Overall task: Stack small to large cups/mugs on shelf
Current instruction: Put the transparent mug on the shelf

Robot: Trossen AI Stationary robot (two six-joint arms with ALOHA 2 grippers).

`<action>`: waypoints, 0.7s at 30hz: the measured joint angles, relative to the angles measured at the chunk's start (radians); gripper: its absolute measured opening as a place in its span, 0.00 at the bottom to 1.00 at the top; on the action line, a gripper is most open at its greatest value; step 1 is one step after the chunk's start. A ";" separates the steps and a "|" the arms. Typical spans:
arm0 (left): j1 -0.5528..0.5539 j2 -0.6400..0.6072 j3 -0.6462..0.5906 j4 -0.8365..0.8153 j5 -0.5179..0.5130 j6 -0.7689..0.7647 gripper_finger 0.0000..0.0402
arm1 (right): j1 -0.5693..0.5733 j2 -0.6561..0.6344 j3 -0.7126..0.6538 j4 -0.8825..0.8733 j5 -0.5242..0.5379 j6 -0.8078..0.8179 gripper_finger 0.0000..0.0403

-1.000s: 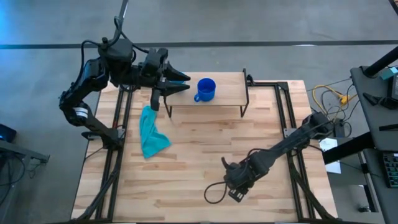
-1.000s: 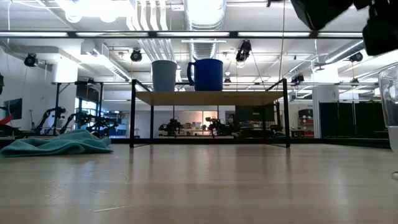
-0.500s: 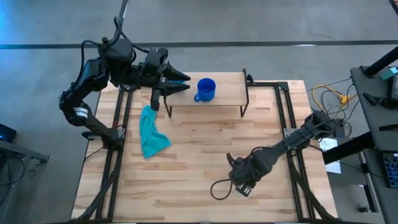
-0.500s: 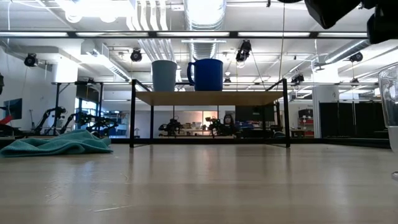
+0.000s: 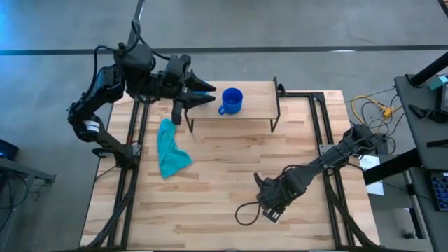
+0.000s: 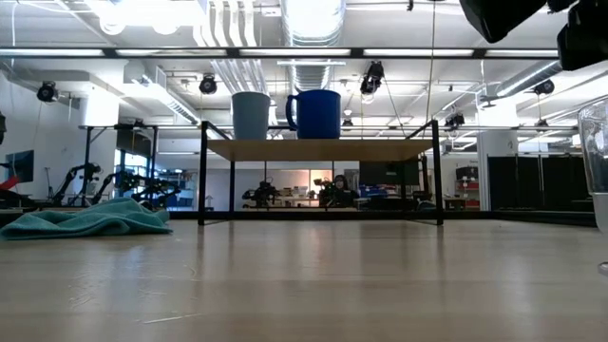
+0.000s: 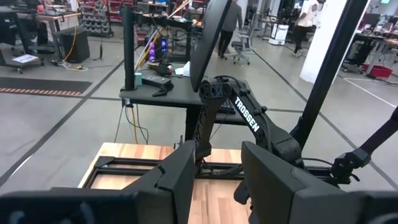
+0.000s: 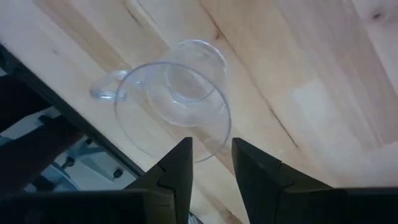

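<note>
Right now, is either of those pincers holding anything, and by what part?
The right pincer straddles the clear cup at its rim, seemingly not yet clamped. The left pincer holds nothing.

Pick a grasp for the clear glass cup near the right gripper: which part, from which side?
Pinch the rim wall of the clear glass cup, coming straight down, away from its handle. It stands upright with an open mouth, and the open right gripper hangs over that rim.
</note>
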 joint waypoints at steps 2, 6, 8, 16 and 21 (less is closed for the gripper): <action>0.000 0.002 0.000 0.000 0.000 0.000 0.29 | 0.000 0.000 -0.009 0.002 0.001 0.010 0.26; 0.000 0.003 0.000 0.000 0.000 0.000 0.29 | 0.000 0.000 -0.023 0.004 0.001 0.014 0.26; 0.000 0.003 0.000 0.000 0.000 0.000 0.29 | 0.000 0.000 -0.026 0.009 0.001 0.014 0.26; 0.000 0.003 0.000 0.000 0.000 0.000 0.29 | 0.000 0.000 -0.037 0.019 0.006 0.009 0.26; -0.001 0.003 0.000 0.000 0.000 0.000 0.29 | 0.000 0.000 -0.039 0.067 0.023 0.007 0.26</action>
